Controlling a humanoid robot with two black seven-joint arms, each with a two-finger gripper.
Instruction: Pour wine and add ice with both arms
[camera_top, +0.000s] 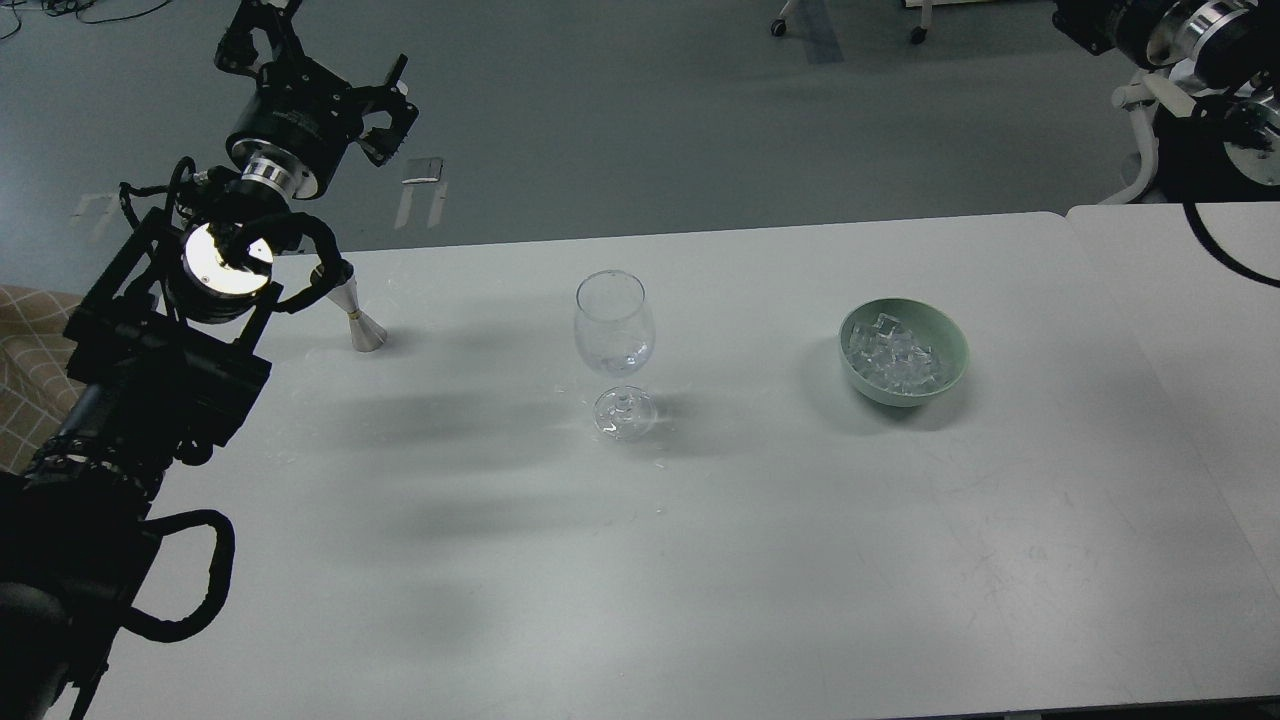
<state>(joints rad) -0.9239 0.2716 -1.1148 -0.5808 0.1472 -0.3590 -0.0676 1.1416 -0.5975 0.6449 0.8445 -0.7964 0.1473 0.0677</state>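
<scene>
A clear stemmed wine glass (614, 330) stands upright near the middle of the white table (700, 560). A pale green bowl (950, 345) holding ice cubes (895, 355) sits to its right. A small silver jigger (358, 318) stands on the table at the far left, its top partly hidden by my left arm. My left gripper (318, 55) is open and empty, raised high above and behind the jigger. My right gripper (1078, 18) is at the top right corner, mostly cut off by the frame edge, so its fingers cannot be told apart.
A second white table (1180, 300) adjoins on the right. A beige checked seat (20, 370) is at the left edge. Grey floor lies beyond the table, with chair castors (778, 28) at the top.
</scene>
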